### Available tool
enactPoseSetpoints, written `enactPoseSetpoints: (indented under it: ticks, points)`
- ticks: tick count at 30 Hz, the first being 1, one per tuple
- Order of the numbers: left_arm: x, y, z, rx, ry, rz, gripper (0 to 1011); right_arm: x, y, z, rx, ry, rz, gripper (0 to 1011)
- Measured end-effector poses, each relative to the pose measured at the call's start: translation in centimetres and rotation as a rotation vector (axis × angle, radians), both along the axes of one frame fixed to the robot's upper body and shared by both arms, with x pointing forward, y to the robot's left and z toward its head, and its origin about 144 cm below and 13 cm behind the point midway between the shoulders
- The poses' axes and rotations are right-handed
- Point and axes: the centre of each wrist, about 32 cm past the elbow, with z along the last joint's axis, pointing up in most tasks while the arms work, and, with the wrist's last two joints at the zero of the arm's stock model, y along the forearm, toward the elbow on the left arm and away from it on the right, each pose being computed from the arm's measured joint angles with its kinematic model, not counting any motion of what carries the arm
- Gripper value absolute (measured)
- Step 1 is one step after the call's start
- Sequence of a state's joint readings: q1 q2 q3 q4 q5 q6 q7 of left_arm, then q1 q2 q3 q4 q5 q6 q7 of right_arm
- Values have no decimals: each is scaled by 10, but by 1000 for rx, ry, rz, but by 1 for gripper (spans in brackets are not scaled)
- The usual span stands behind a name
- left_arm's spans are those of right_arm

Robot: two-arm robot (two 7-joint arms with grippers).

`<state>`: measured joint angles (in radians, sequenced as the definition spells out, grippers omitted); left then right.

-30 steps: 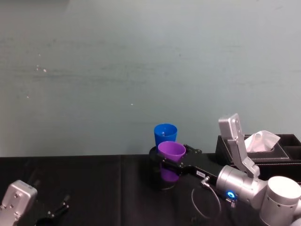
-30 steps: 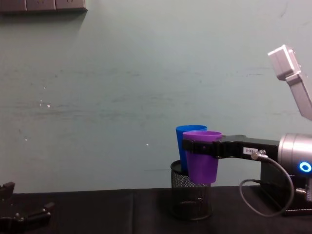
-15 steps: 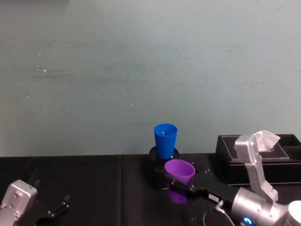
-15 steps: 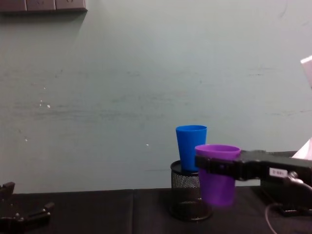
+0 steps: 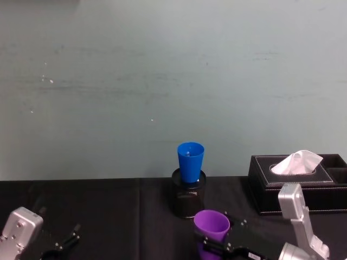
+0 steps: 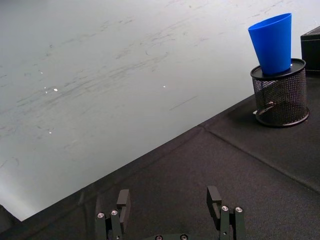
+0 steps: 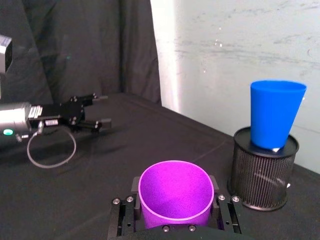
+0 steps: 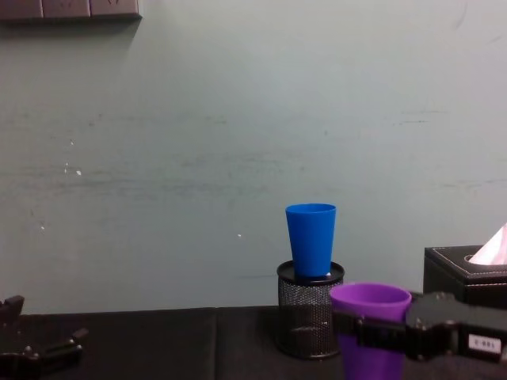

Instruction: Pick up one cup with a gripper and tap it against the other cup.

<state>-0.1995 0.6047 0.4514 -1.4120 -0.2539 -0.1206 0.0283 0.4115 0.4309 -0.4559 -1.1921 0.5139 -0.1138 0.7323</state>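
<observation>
Purple tumbler (image 7: 176, 194) sits clamped upright in your right gripper (image 7: 175, 212), low and well short of the blue tumbler (image 8: 310, 239) standing on the mesh pen holder (image 8: 310, 310). Lower and release it now the tap is done. Left gripper (image 6: 170, 220) rests parked, fingers spread.

The purple cup (image 5: 211, 226) stands upright, mouth up, clamped between the right claw (image 7: 176, 212) fingers, near and apart from the blue cup (image 5: 190, 161), which sits upright on the black mesh holder (image 8: 310, 312).
</observation>
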Motion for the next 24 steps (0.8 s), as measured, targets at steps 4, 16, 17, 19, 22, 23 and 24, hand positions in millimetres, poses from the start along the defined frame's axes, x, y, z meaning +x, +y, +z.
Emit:
enactPoseSetpoints:
  ticks: [4,16,17,19,22,23,24]
  points:
    - [0,0,0,0,0,0,1000,-1,-4,-11,-9,2,10,750]
    - [0,0,0,0,0,0,1000,3,-6,-31,-17,-9,41,751]
    - [0,0,0,0,0,0,1000,4,-5,-32,-17,-6,43,750]
    - [0,0,0,0,0,0,1000,4,-5,-34,-17,-1,46,750]
    - [0,0,0,0,0,0,1000,5,-5,-37,-16,5,47,750]
    - [0,0,0,0,0,0,1000,5,-5,-38,-14,8,47,750]
    - [0,0,0,0,0,0,1000,5,-4,-38,-12,9,47,751]
